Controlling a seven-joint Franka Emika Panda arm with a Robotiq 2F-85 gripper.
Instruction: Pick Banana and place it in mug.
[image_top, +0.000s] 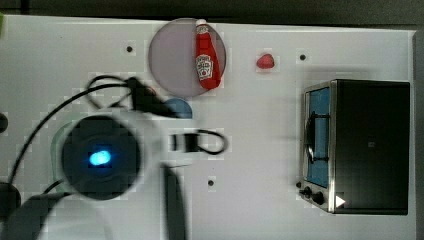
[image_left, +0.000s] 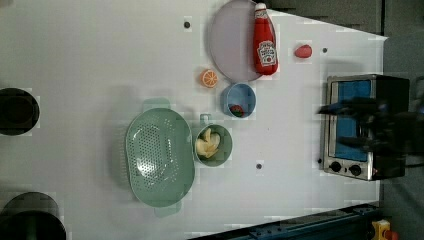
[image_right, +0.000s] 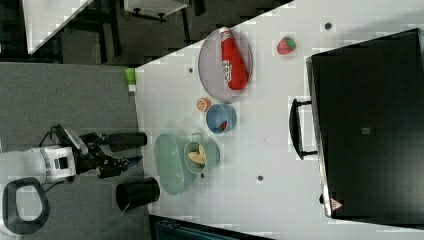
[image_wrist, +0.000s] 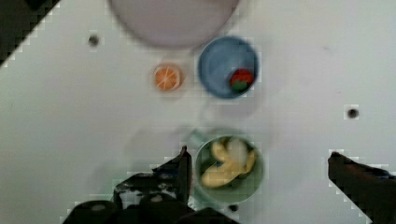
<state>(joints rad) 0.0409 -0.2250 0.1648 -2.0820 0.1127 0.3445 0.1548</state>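
Note:
The pale yellow banana (image_left: 207, 142) lies inside the round teal-green mug (image_left: 225, 150), which stands beside the green basket. The wrist view looks straight down on the banana (image_wrist: 224, 170) in the mug (image_wrist: 252, 186). My gripper (image_wrist: 259, 168) hangs well above the mug with its dark fingers (image_wrist: 182, 165) spread wide on either side, holding nothing. In the right view the gripper (image_right: 137, 150) is open and raised off the table, with the mug (image_right: 212, 152) and banana (image_right: 196, 156) under it. The arm (image_top: 100, 157) covers the mug in the top view.
A perforated green basket (image_left: 160, 157) touches the mug. Near it are a blue bowl (image_left: 239, 97) holding a strawberry, an orange slice (image_left: 209, 78), a ketchup bottle (image_left: 265, 40) on a grey plate (image_left: 230, 40), a loose strawberry (image_left: 303, 51) and a toaster oven (image_top: 370, 145).

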